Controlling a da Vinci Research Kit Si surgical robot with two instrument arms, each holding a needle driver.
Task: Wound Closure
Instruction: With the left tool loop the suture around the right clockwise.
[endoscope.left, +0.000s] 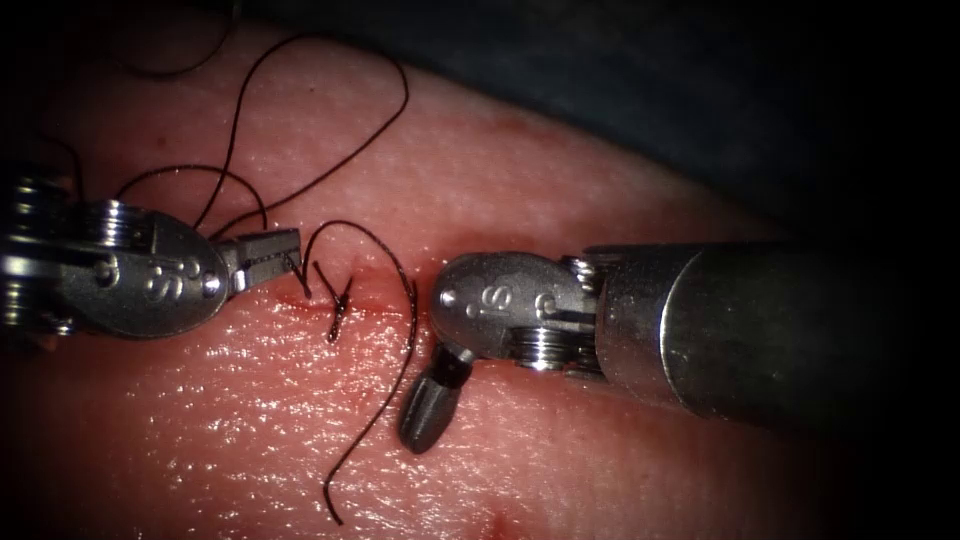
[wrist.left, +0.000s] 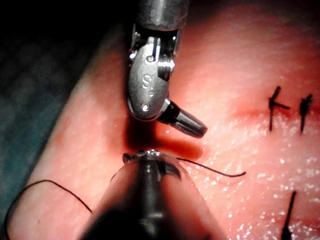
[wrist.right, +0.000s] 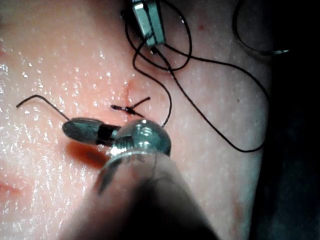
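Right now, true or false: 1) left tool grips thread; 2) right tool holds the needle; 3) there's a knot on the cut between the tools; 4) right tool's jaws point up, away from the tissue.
1) True. The left tool has its jaws shut on the thread at their tip.
2) False. The right tool has its jaws shut, and I can see nothing held between them; the thread runs just beside them.
3) True. The knot, with short ends, sits on the cut between the two tools.
4) False. Its wrist is bent so that the jaws point down at the tissue, to the right of the knot.
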